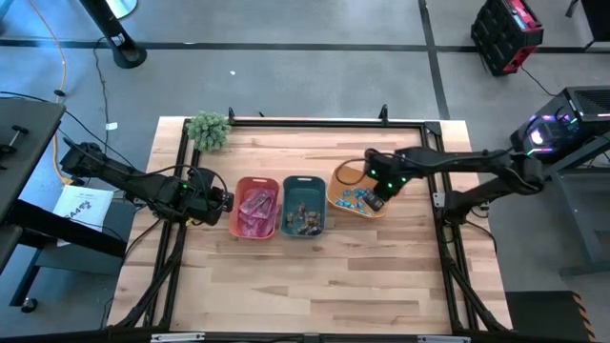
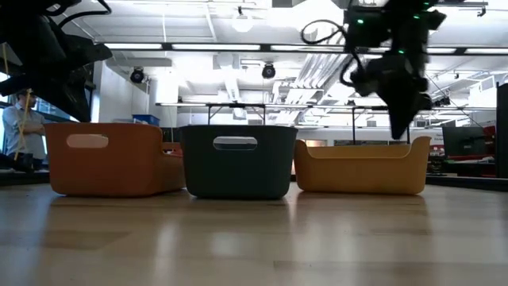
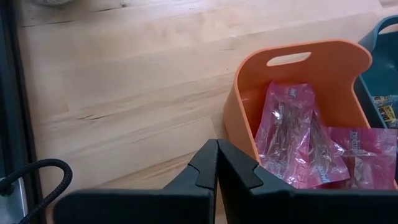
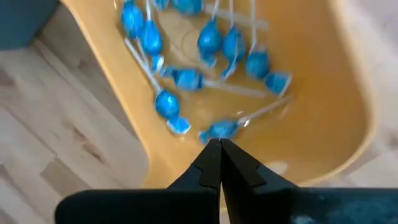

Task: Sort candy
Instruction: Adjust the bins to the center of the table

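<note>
Pink wrapped packets (image 3: 305,143) lie in the red bin (image 1: 254,208). Small brownish pieces (image 3: 387,109) sit in the teal bin (image 1: 304,205). Blue lollipops (image 4: 205,43) with white sticks are scattered on the floor of the orange bin (image 1: 357,188). My left gripper (image 3: 217,152) is shut and empty, hovering just left of the red bin (image 3: 298,50). My right gripper (image 4: 219,146) is shut and empty, pointing down over the orange bin's right side. In the low view its tips (image 2: 401,127) stand at about rim height, above the lollipops.
The three bins (image 2: 236,160) stand side by side at mid-table, touching or nearly so. A green leafy plant (image 1: 209,129) sits at the far left corner. Bare wood (image 1: 315,276) stretches along the near side. A black frame (image 1: 315,121) borders the table. A person (image 2: 17,127) stands far off in the room.
</note>
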Robot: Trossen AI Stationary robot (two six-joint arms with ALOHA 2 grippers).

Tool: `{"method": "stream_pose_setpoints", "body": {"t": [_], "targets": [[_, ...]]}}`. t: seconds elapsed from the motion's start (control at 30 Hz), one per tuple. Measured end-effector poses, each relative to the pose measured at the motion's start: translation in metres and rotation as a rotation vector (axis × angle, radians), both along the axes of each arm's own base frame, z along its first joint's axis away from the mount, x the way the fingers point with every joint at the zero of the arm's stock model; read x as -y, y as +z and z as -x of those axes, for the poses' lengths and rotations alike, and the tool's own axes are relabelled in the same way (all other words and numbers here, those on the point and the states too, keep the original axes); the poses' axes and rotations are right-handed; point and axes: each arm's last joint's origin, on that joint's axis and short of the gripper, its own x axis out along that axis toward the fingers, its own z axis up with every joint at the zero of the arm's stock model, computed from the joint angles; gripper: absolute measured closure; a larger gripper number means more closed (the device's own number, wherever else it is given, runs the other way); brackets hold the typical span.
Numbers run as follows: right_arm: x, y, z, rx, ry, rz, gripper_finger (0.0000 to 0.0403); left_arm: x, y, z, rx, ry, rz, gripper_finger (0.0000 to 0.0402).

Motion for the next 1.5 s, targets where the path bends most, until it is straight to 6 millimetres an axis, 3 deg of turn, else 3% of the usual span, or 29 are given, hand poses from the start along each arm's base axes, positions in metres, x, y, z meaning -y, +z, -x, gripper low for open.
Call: {"method": "stream_pose_setpoints", "body": {"t": [0.2,0.6,0.83,1.0,1.17,1.33,1.5], "targets": [[-0.021,-0.016,0.010,-0.024,-0.020,-0.061,0.0403,0.000,0.000,0.000,0.000,0.000,0.000,0.0401],[-0.069,-0.014,-0.001,0.056,-0.024,-0.182,0.0403,0.000,0.000,0.000,0.004,0.000,0.002,0.0401],[-0.088,-0.010,-0.018,0.213,-0.070,-0.254,0.0403,0.000,0.000,-0.001,0.006,0.000,0.002,0.0401],[-0.096,-0.017,-0.037,0.293,-0.074,-0.285,0.0403,0.000,0.000,-0.001,0.006,-0.001,0.003,0.0401],[-0.081,0.008,-0.046,0.329,-0.089,-0.165,0.0403,0.000,0.000,-0.001,-0.001,-0.011,0.004,0.0401],[-0.047,0.040,-0.030,0.112,-0.164,0.105,0.0403,0.001,0.000,-0.002,-0.003,-0.039,-0.002,0.0401],[-0.018,0.034,-0.007,-0.127,-0.211,0.183,0.0403,0.002,0.001,-0.004,0.012,-0.044,0.004,0.0401]]}}
